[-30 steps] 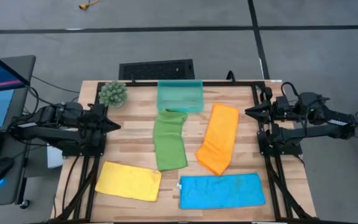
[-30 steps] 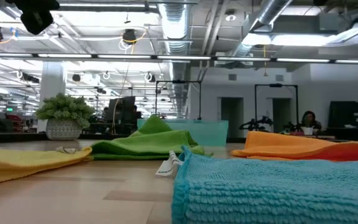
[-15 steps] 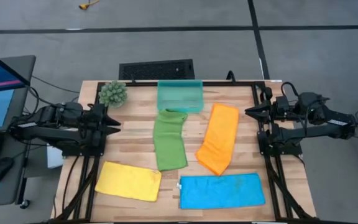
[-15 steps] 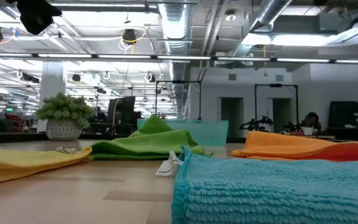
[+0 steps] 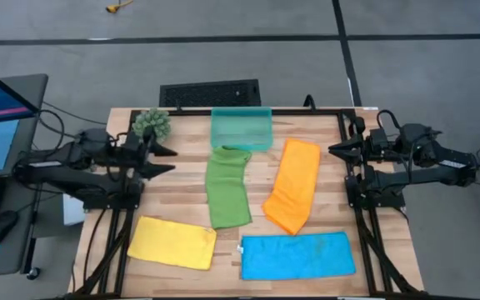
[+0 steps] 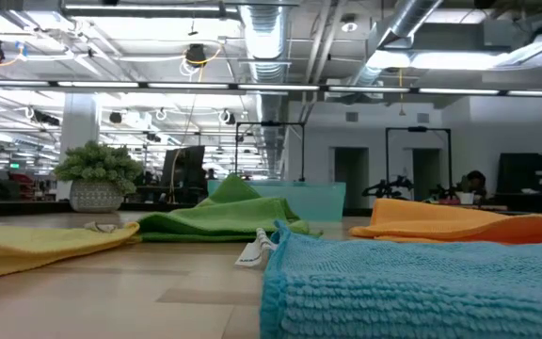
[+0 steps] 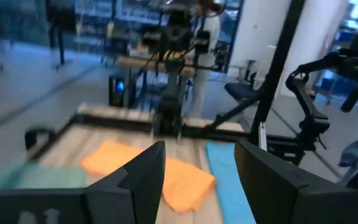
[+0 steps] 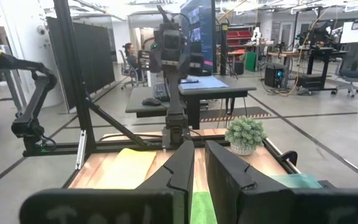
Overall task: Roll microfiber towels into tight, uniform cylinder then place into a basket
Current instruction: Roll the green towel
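Note:
Four microfiber towels lie flat and unrolled on the wooden table: green [image 5: 227, 187], orange [image 5: 292, 185], yellow [image 5: 172, 242] and blue [image 5: 297, 255]. The green towel's far end is bunched up in front of the teal basket [image 5: 241, 127], which stands at the far edge. My left gripper [image 5: 172, 160] hovers open above the table's left side and points level toward the green towel. My right gripper [image 5: 333, 150] hangs over the right edge, also level, with only a narrow gap between its fingers [image 8: 199, 163]. Neither gripper touches a towel.
A spiky green plant ball [image 5: 152, 125] sits at the far left corner, just beyond my left gripper. A black frame [image 5: 350, 179] runs around the table's edges. A bare strip of wood [image 5: 182, 196] lies between my left gripper and the green towel.
My left gripper has opened partway from shut. It has risen, leaving the top of the low view, and has moved a little toward the table's middle while tipping and rolling at the wrist. The towels have not moved.

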Robot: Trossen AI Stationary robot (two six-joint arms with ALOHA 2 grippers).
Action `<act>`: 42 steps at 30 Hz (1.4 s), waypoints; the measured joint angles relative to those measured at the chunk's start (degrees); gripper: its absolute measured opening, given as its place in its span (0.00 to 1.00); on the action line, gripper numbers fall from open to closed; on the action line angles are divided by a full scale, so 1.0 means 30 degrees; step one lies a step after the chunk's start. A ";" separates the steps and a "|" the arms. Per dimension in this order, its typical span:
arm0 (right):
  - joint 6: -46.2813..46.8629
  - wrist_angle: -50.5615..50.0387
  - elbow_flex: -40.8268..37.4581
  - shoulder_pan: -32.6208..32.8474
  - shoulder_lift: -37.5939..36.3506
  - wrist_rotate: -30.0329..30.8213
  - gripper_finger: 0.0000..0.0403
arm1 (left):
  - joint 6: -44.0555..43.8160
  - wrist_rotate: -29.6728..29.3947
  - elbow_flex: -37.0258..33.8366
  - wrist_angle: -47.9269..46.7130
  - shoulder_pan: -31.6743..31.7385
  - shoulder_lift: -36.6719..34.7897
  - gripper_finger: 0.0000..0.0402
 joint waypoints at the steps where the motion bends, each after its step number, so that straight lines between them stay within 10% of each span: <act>1: 0.0000 -0.0004 -0.0005 -0.0003 0.0000 -0.0002 0.16 | 0.0632 0.0004 0.0432 0.0047 -0.0003 0.0623 0.46; 13: 0.0000 0.0000 -0.0004 0.0005 0.0002 -0.0002 0.16 | 0.4066 -0.1367 0.6077 -0.7026 -0.0716 0.6737 0.46; 42: -0.0003 0.0000 -0.0001 0.0005 0.0000 -0.0002 0.16 | 0.0809 -0.5170 0.6113 -1.0244 -0.7631 1.5754 0.46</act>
